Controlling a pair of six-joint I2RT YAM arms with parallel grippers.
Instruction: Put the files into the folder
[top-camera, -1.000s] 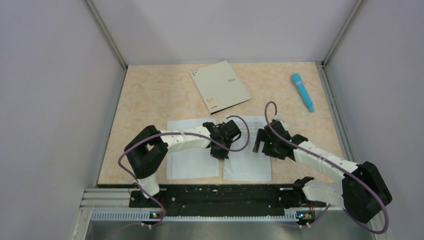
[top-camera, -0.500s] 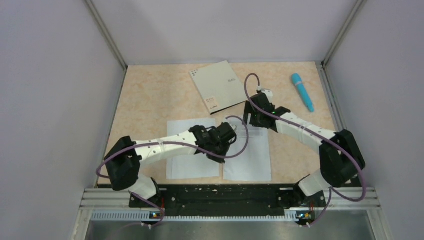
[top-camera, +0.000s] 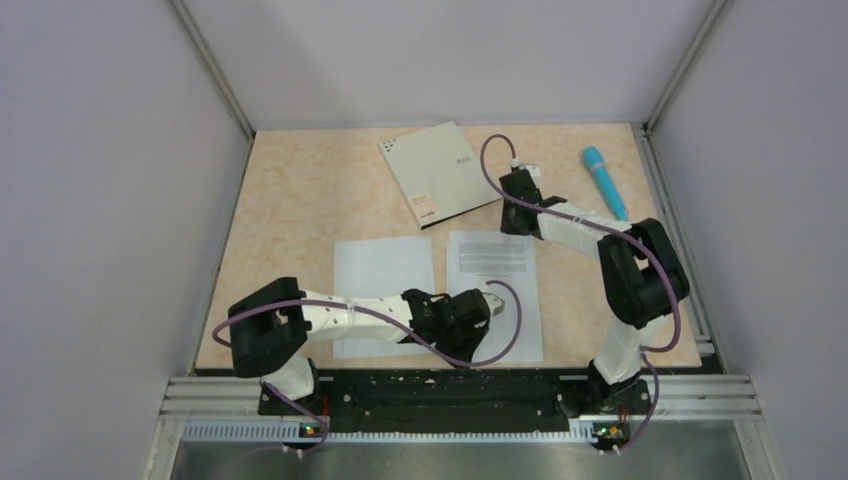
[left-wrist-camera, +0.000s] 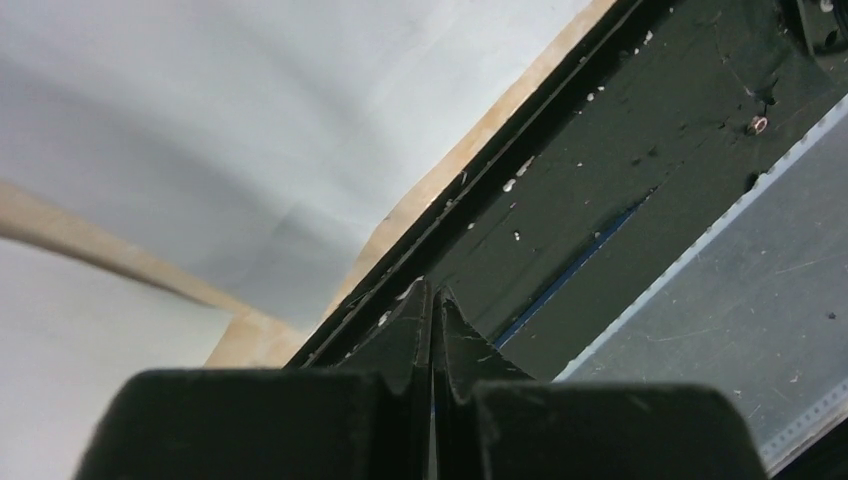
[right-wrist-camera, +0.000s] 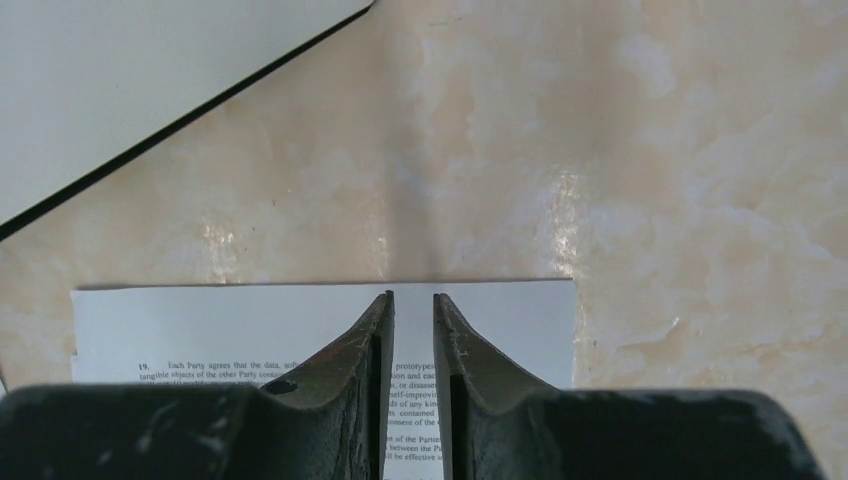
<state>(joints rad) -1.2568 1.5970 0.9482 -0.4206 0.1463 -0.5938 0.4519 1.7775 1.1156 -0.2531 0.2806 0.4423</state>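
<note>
The grey folder (top-camera: 440, 175) lies closed at the back of the table; its corner (right-wrist-camera: 150, 70) shows in the right wrist view. The files are two white sheets side by side in front of it: a blank one (top-camera: 383, 285) and a printed one (top-camera: 495, 265). My right gripper (top-camera: 515, 222) hovers at the printed sheet's far edge (right-wrist-camera: 250, 325), beside the folder's right corner. Its jaws (right-wrist-camera: 412, 300) stand a narrow gap apart with nothing between them. My left gripper (top-camera: 480, 350) is shut and empty (left-wrist-camera: 432, 290) over the printed sheet's near edge (left-wrist-camera: 200, 110), pointing at the table's front.
A blue cylinder (top-camera: 605, 183) lies at the back right. Grey walls enclose the table on three sides. The black rail (left-wrist-camera: 600, 150) runs along the table's near edge, just beyond the left fingertips.
My right arm swung from the printed sheet's middle to its far edge by the folder, and its jaws closed from wide to a narrow gap. My left gripper slid toward the near edge, still shut.
</note>
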